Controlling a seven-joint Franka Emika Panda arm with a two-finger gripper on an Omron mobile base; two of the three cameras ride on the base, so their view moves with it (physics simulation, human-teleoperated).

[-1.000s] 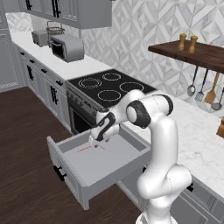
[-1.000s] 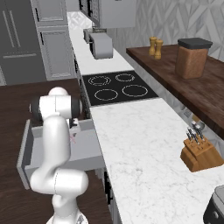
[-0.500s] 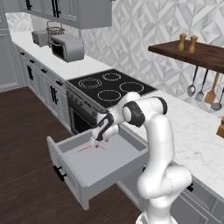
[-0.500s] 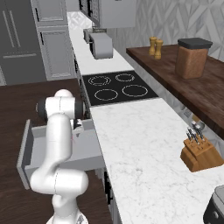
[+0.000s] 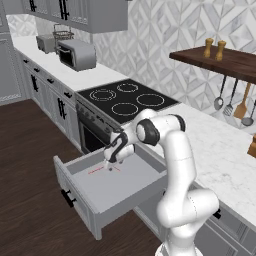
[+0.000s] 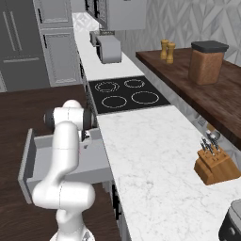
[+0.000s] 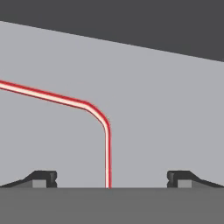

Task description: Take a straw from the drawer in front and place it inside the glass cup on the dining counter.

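black stove (image 5: 126, 99) beside toaster (image 5: 76, 53); knife block (image 6: 216, 164) on worktop (image 6: 150, 164).

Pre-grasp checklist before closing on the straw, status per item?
1. Drawer open: ok, pulled well out.
2. Straw in the drawer: ok, it lies on the grey floor; it is bent, not straight.
3. Gripper open: ok, fingertips wide apart.
4. Straw between the fingertips: ok, its short leg runs down midway between them in the hand view.
5. Gripper low enough to pinch: cannot tell; in the left base view it is just above the drawer floor.
6. Glass cup located: cannot tell.
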